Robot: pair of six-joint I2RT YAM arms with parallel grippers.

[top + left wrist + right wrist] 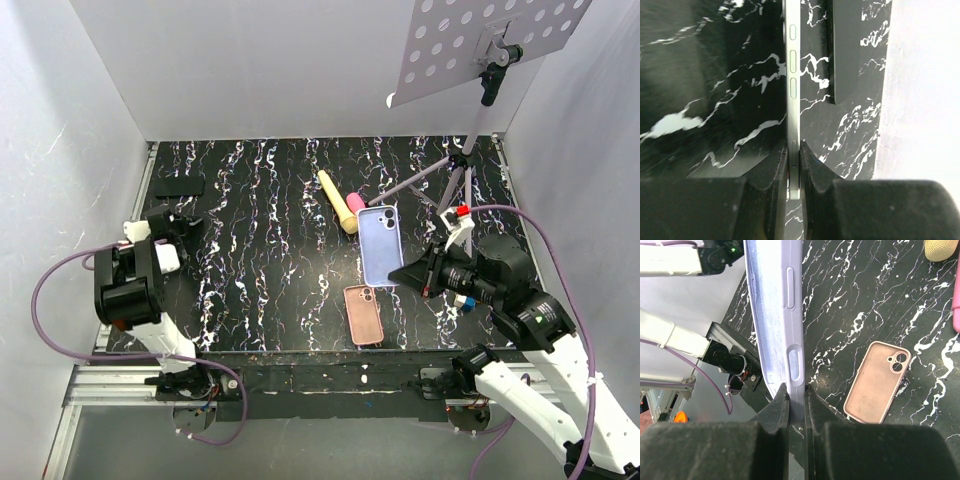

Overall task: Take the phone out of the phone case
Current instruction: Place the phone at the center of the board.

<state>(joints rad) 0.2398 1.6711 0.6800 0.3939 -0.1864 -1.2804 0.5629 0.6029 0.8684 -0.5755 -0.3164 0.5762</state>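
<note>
My left gripper (172, 224) (795, 165) is shut on a slim phone (792, 85). The phone is seen edge-on, with a pale metal rim and side buttons, at the table's left. My right gripper (402, 272) (796, 395) is shut on the near end of a lavender shell (379, 242) (777, 300). It has moulded button covers and a square camera cutout, looks like a soft case, and is held above the table. A salmon-pink phone case (364, 314) (879, 385) lies flat near the front edge, apart from both grippers. It is empty.
A bare dark phone (180, 187) (847, 50) lies at the back left. A yellow stick (337, 200) and a pink marker (356, 203) lie mid-back. A tripod (460, 180) with a perforated board (490, 45) stands at the back right. White walls enclose the table.
</note>
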